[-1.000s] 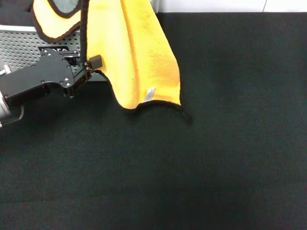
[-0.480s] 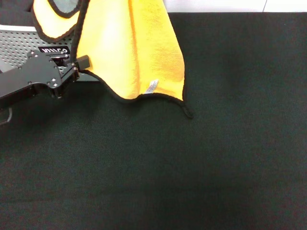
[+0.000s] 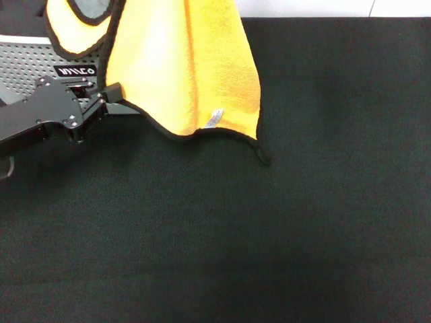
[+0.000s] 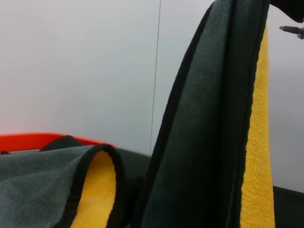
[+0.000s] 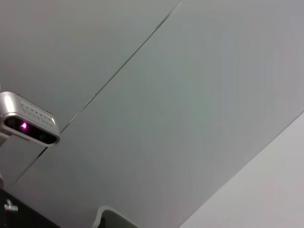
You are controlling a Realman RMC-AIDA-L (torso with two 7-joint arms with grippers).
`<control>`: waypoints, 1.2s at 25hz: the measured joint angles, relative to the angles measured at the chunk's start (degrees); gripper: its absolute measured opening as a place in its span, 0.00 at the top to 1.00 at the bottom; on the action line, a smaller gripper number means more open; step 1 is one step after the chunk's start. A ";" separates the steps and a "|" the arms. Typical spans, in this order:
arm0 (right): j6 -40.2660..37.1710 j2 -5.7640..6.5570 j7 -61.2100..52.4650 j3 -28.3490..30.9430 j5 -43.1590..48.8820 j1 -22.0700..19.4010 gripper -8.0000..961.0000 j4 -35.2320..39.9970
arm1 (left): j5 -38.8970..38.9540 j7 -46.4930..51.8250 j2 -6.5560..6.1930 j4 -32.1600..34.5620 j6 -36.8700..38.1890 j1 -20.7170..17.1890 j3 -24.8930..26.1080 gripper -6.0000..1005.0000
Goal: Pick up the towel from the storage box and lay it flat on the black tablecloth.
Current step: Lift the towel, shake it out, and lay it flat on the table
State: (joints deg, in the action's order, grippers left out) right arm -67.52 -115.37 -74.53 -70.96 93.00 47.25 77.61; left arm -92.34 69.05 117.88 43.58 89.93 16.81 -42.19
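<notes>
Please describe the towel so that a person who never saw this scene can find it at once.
Look at the black tablecloth, then its far left end, beside the storage box. The towel hangs there, its lower edge near the tablecloth, the left claw at its edge. Unlike the neighbouring cloth draped on the box, it carries a small white tag.

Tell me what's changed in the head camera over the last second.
The left gripper has drawn back toward the robot's left, uncovering the black label on the light grey perforated storage box. The hanging orange-yellow fleecy towel has shifted slightly right. The wide black tablecloth and the second orange cloth over the box are unchanged.
</notes>
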 joint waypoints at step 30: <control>-5.31 -0.42 -4.94 1.48 -6.21 -15.06 0.99 -3.11 | 12.54 0.90 -2.23 0.13 8.68 -2.36 0.04 0.96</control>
State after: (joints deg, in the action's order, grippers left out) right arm -72.83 -115.79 -79.47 -69.48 86.79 32.20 74.50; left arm -79.79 69.95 115.66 43.71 98.61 14.45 -42.15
